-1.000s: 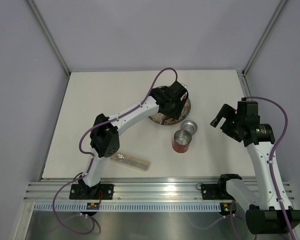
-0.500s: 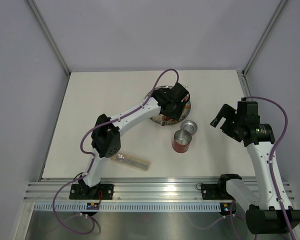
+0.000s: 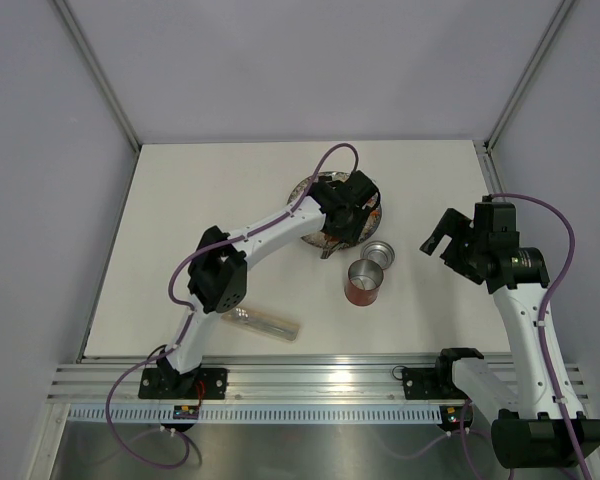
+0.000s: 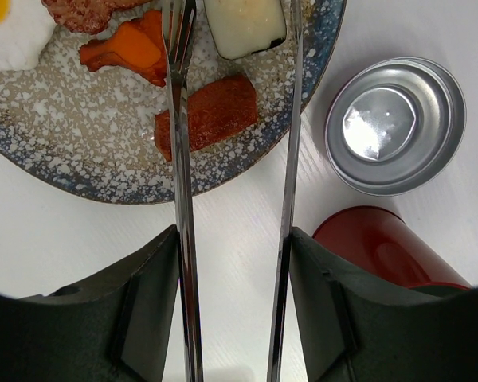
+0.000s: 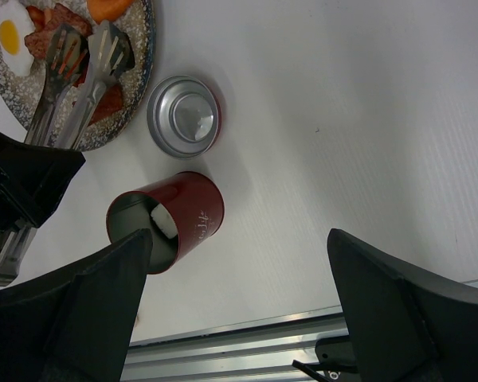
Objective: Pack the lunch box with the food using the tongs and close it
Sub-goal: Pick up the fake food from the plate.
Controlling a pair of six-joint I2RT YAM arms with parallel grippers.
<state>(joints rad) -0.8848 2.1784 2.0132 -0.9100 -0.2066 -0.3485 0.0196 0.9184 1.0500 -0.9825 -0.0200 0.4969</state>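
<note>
My left gripper (image 4: 233, 239) is half closed on the tongs (image 4: 181, 199), one finger pressing each thin arm. The tong tips stand apart over the plate (image 4: 64, 183), with a sausage (image 4: 211, 111) between the arms. My right gripper (image 5: 240, 239) is spread wide above the table (image 5: 342, 119), holding nothing. The lunch box (image 5: 171, 219) stands open near the plate, its lid (image 5: 183, 115) upturned just beside it.

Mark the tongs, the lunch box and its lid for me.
tongs (image 4: 181, 207): left wrist view, on the left metal arm.
lunch box (image 5: 193, 208): right wrist view, on the red outer wall.
lid (image 4: 394, 125): left wrist view, on the middle of its shiny upturned inside.
</note>
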